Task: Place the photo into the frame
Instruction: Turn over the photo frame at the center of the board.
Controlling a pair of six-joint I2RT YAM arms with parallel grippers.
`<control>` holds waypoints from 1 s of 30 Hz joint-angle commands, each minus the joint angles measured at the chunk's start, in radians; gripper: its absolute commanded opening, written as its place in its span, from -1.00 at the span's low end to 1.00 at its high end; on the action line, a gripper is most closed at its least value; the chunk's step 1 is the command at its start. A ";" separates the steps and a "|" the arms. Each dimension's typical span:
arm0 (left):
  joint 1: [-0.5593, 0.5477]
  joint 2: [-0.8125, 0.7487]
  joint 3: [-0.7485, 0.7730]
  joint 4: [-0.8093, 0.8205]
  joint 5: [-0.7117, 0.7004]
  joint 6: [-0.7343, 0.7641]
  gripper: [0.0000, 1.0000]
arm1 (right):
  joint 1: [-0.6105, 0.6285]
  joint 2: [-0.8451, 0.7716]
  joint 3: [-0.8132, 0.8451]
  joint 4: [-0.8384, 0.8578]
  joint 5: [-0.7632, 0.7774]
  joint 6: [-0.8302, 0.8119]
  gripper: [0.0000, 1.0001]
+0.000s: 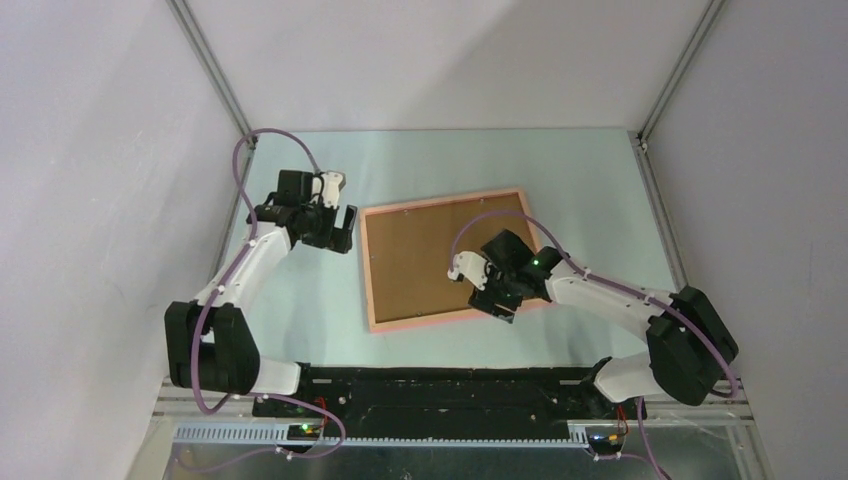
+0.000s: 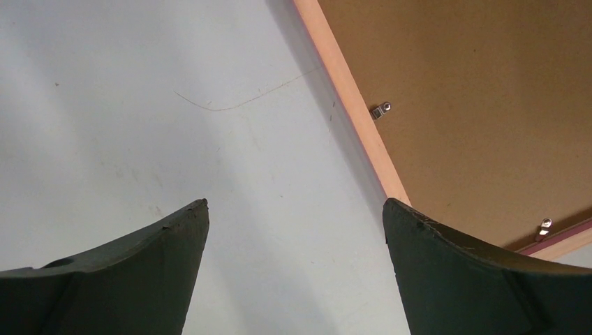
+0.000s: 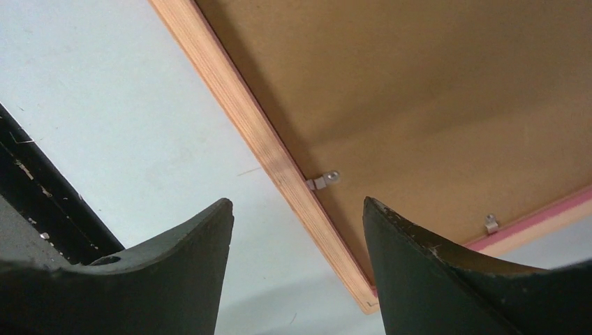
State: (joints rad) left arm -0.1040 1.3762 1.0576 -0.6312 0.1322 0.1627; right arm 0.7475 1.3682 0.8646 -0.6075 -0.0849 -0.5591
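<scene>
Bright, even light; soft shadows; sharp focus.

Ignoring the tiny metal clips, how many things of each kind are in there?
Salmon-pink rectangular picture frame: 1
Plain brown backing board inside it: 1
Robot arms with black two-finger grippers: 2 (left gripper, right gripper)
Total: 4

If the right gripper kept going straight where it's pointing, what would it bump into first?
Probably the frame, at its wooden edge beside a small metal clip. The right gripper is open, and depth is hard to judge.
</scene>
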 commanded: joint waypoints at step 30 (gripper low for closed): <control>0.006 -0.007 -0.027 0.013 0.036 0.038 0.97 | 0.076 0.201 0.033 0.044 0.023 -0.076 0.19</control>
State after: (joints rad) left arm -0.1040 1.3762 1.0412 -0.6312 0.1600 0.1772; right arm 0.8188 1.5414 0.8703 -0.5873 -0.0570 -0.6254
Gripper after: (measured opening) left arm 0.985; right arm 0.619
